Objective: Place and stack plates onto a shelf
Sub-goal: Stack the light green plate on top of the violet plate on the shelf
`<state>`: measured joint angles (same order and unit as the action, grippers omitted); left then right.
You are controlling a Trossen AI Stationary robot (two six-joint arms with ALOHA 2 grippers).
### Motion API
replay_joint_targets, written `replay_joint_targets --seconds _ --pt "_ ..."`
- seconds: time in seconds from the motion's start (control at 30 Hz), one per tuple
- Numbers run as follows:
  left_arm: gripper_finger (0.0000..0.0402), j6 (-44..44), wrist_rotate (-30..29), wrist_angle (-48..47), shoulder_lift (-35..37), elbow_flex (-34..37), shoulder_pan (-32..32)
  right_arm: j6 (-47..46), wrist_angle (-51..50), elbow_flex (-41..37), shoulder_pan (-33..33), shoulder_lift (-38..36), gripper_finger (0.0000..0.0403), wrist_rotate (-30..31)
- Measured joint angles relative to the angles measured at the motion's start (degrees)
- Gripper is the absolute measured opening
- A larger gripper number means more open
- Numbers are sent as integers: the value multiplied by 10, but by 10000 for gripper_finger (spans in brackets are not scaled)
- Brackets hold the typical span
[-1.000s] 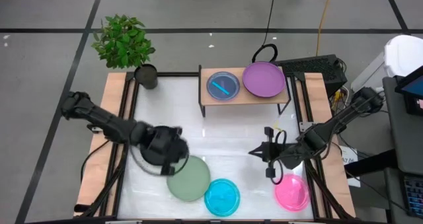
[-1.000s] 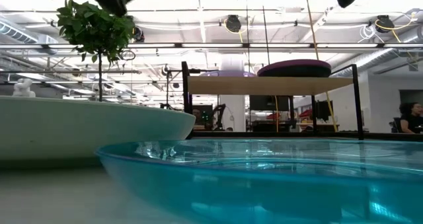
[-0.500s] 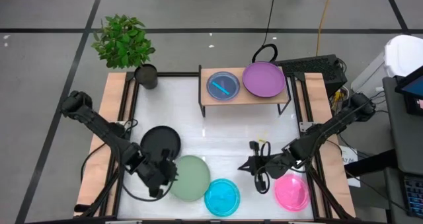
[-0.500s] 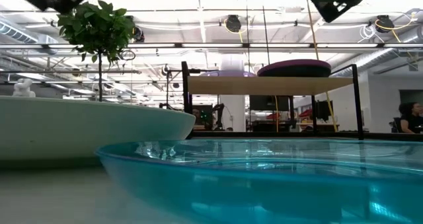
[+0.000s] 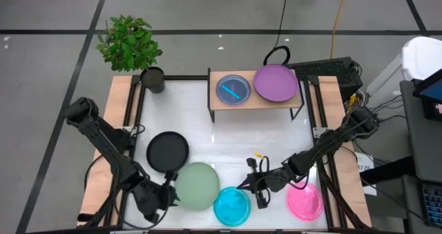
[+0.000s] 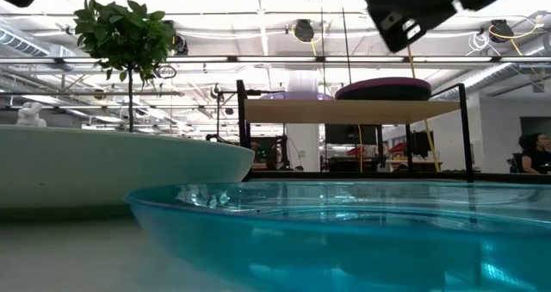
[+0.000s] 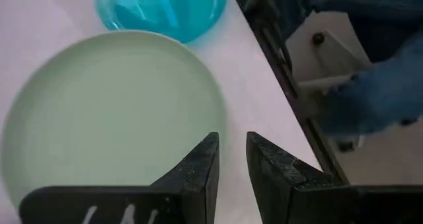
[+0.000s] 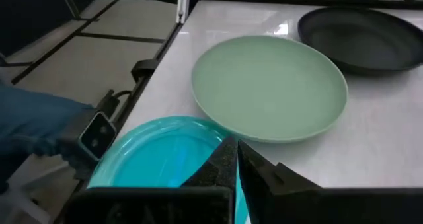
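Pincers: left pincer (image 7: 229, 159) slightly parted beside sage plate (image 7: 112, 112); right pincer (image 8: 236, 159) clenched over cyan plate (image 8: 155, 161).

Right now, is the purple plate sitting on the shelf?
Yes, in the high view the purple plate lies on the right half of the shelf, beside a bluish plate.

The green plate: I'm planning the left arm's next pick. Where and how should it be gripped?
Probably by the rim. The green plate lies flat on the table, so only its raised edge gives the fingers a hold. Take the edge nearest the left gripper, which hangs just beside it with a narrow gap between its fingers. The cyan plate crowds the opposite side.
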<state>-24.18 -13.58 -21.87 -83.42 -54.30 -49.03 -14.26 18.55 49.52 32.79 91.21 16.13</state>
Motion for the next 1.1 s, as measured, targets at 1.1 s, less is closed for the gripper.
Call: replay_joint_targets --seconds 1.1 --pt "231 19 -95 -4 -111 0 -59 54 58 0 -46 77 0 -45"
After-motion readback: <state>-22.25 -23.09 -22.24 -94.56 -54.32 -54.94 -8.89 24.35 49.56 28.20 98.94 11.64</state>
